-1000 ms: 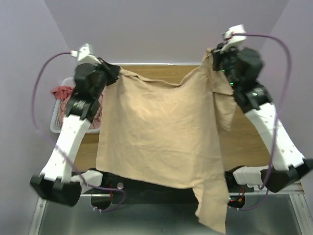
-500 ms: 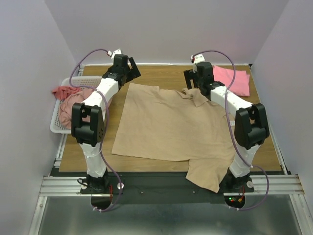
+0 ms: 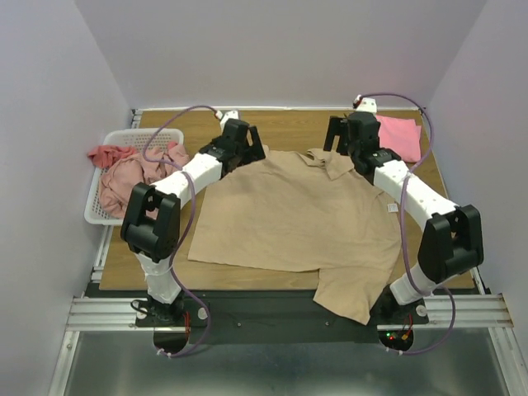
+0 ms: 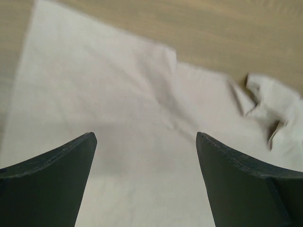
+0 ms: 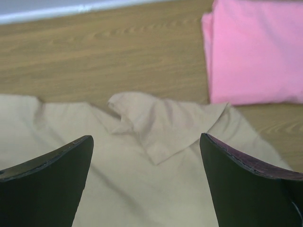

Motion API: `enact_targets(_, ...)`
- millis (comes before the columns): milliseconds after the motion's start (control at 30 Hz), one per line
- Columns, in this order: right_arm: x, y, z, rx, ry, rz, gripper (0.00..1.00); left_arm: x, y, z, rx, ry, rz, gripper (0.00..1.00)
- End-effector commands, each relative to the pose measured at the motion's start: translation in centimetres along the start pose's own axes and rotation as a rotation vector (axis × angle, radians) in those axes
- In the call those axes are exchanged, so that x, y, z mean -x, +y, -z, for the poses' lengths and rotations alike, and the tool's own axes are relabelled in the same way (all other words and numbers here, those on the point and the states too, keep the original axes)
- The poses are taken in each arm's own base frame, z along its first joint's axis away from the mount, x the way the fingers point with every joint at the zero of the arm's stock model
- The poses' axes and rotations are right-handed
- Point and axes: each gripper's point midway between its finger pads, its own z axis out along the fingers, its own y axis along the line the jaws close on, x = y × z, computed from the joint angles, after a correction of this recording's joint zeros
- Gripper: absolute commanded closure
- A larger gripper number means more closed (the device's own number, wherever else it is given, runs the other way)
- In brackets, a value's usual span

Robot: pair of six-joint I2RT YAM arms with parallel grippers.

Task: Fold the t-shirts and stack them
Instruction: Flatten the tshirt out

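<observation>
A large tan t-shirt (image 3: 297,219) lies spread flat on the wooden table (image 3: 280,128), one sleeve hanging over the near edge. The other sleeve is crumpled at the far side. My left gripper (image 3: 247,147) hovers open over the shirt's far left hem corner, nothing between its fingers. My right gripper (image 3: 345,142) hovers open by the crumpled sleeve, empty too. A folded bright pink t-shirt (image 3: 398,136) lies at the far right corner, and it also shows in the right wrist view (image 5: 255,52). Dusty-pink and salmon-red shirts (image 3: 132,169) are heaped in the basket.
A white mesh basket (image 3: 111,186) stands on the table's left edge, holding the crumpled shirts. Bare wood shows along the far edge between the two grippers and on both sides of the tan shirt. Purple walls close in on three sides.
Both grippers held the tan shirt up by its far side a second ago. They laid it flat, opened and let go, and now hover low over its far edge.
</observation>
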Motion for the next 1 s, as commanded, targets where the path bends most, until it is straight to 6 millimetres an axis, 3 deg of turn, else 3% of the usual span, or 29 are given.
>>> enact_targets(0,-6.1,1.6,0.0,0.073,0.182,-0.112,0.0,-3.2,1.9,0.7,0.037,0.044,0.052,0.02)
enact_targets(100,-9.7,1.7,-0.5,0.082,0.269,-0.104,0.01,-5.5,3.6,0.7,0.073,0.074,0.06,0.02)
enact_targets(200,-11.9,1.2,-1.8,0.052,0.313,-0.053,0.04,-7.8,5.1,0.6,0.109,0.115,0.066,0.02)
enact_targets(467,-13.7,-0.4,-5.2,-0.053,0.343,0.086,0.22,-12.7,9.2,0.1,0.219,0.201,0.074,0.02)
enact_targets(633,-14.7,-1.6,-7.1,-0.144,0.346,0.133,0.28,-14.2,11.7,-0.1,0.271,0.236,0.099,0.02)
enact_targets(733,-15.0,-1.8,-8.0,-0.172,0.347,0.139,0.37,-14.6,12.7,0.4,0.291,0.239,0.118,0.02)
enact_targets(900,-13.6,-1.9,-8.6,-0.204,0.307,0.11,0.78,-14.8,13.8,1.0,0.313,0.235,0.118,0.02)
enact_targets(967,-13.2,-1.6,-8.8,-0.201,0.297,0.108,0.81,-14.9,14.0,1.1,0.319,0.238,0.116,0.02)
